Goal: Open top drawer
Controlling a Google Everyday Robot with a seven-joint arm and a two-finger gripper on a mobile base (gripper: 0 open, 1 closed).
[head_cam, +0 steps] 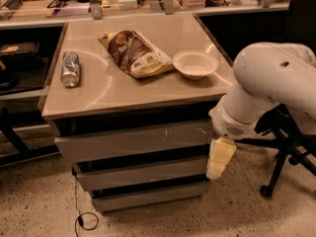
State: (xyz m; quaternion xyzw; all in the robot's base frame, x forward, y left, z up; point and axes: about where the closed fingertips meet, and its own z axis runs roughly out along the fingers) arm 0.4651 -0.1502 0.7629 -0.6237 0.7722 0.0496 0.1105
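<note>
So the white robot arm comes in from the right side and bends down past the front right corner of the cabinet. The claw is the pale cream bit hanging off the end of it, pointing down at the floor. It sits just beside the right ends of the drawer fronts, roughly level with the bottom edge of the top drawer and the middle drawer. Honestly can't tell if the claw is apart or together from this angle, and I can't tell whether it's touching the cabinet either. The top drawer is the tallest grey front, right under the surface. It has white scratch marks right of centre and looks pushed in, with a dark gap above it. Below the middle one there's the bottom drawer, also grey. Up on the surface there's a can lying on its side near the left edge and a brown-and-cream snack bag around the middle. A white bowl sits just right of the bag, touching it or nearly so. A thin cable loops on the speckled floor at the cabinet's left front, and a black chair base sits behind the arm.
</note>
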